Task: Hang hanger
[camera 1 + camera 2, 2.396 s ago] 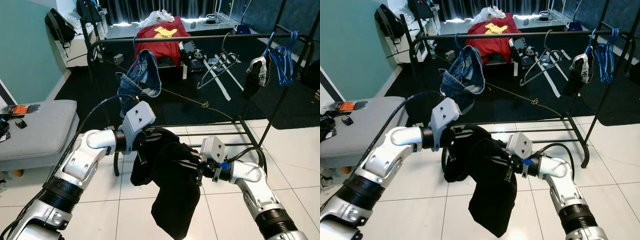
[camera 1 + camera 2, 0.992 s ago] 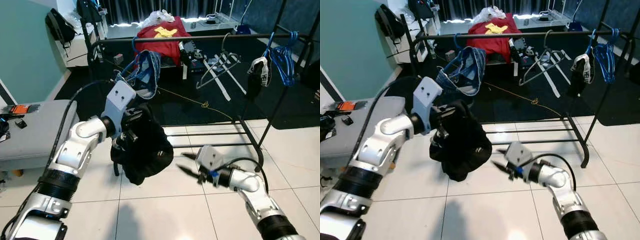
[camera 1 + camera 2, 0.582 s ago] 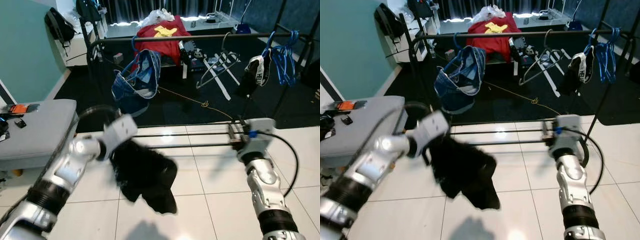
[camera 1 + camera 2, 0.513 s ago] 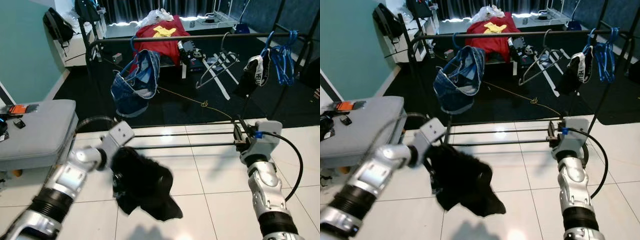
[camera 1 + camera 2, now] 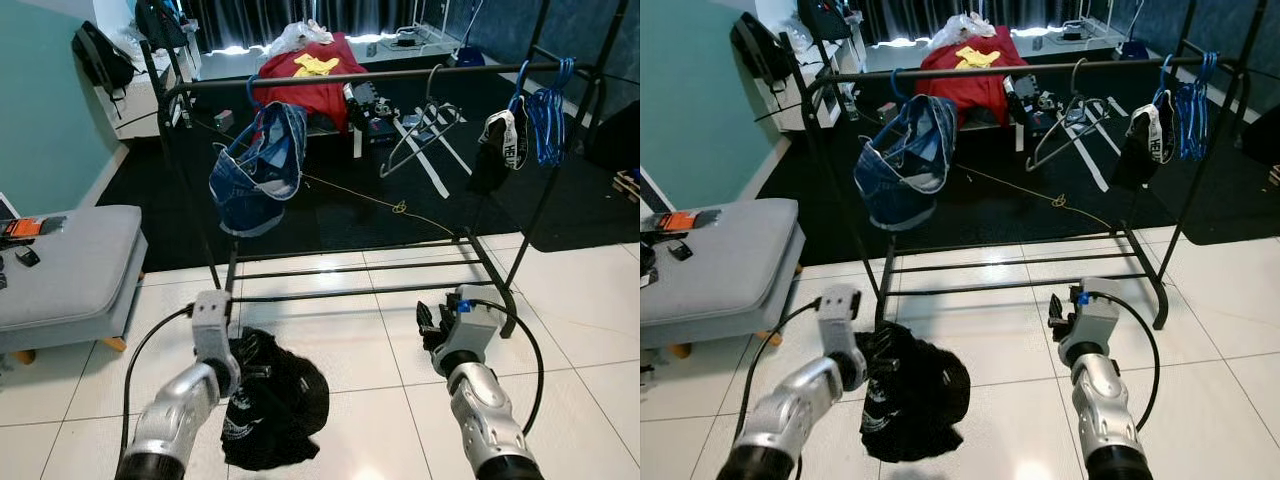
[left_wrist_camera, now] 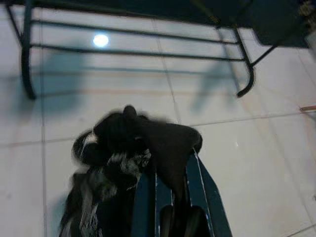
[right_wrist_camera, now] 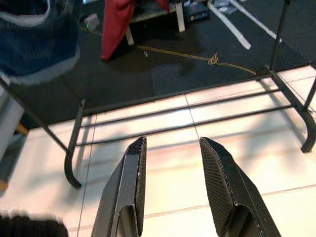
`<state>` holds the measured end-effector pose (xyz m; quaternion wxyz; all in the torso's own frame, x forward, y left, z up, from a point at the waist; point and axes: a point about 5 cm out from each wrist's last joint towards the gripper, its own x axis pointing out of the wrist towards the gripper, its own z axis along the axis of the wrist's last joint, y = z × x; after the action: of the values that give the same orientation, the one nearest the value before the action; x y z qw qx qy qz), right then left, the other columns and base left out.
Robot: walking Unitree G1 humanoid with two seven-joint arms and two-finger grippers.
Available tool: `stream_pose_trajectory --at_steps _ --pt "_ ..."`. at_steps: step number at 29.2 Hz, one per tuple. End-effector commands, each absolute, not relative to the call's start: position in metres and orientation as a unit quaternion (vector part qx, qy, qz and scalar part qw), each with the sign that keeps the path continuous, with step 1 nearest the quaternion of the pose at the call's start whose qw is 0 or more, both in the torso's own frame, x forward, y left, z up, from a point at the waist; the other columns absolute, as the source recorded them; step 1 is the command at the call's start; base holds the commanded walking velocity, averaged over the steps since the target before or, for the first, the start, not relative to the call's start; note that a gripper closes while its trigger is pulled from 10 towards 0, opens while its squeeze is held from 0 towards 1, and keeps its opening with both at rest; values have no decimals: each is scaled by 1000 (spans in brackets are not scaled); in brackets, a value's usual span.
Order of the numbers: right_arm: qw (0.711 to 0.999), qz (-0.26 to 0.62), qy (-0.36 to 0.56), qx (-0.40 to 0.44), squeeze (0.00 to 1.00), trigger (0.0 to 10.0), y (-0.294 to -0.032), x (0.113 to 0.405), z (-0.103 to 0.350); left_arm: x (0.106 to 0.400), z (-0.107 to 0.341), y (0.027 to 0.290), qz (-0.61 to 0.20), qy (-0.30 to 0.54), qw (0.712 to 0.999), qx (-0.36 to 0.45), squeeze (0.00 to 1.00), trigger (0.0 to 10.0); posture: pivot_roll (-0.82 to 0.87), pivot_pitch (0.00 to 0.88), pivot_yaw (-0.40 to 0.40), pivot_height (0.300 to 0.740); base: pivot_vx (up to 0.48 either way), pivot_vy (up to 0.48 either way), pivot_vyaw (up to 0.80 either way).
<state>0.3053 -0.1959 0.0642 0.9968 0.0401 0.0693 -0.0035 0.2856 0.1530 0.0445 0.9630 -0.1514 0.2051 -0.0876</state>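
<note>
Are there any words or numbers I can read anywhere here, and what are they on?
Only a few letters can be read.
Black-and-white garment hanging on the rack: black lettering on a white band, starting "HE".
Red shirt: yellow cloth on top, no clear letters.
Black clothing in the left claw: white marks, too blurred.

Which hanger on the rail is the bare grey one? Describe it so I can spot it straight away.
Start at the black clothes rail running across the room. Right of the denim shorts and left of the bunch of blue hangers, the grey hanger hooks over the bar. It is the one single hanger with nothing on it, hanging tilted.
</note>
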Motion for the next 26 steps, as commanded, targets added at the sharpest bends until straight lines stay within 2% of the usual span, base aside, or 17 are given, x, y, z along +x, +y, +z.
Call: stream_pose_trajectory --at_steps 1,7,9,21,26 --pt "997 13 73 30 0 10000 -189 305 65 285 51 153 -87 189 971 -120 0 10000 9 78 59 740 0 0 0" --pt "997 48 60 14 0 10000 -182 308 72 284 59 145 -101 168 977 -79 0 10000 5 76 59 740 0 0 0" --pt "997 66 45 12 0 10000 -178 312 79 286 66 136 -123 136 980 -78 0 10000 1 74 54 740 0 0 0" --pt "998 64 26 15 0 10000 -177 311 84 292 88 126 -145 88 984 -62 0 10000 28 63 39 740 0 0 0" --pt "997 71 23 15 0 10000 -174 312 85 293 95 123 -159 73 984 -41 0 10000 32 63 39 740 271 0 0"
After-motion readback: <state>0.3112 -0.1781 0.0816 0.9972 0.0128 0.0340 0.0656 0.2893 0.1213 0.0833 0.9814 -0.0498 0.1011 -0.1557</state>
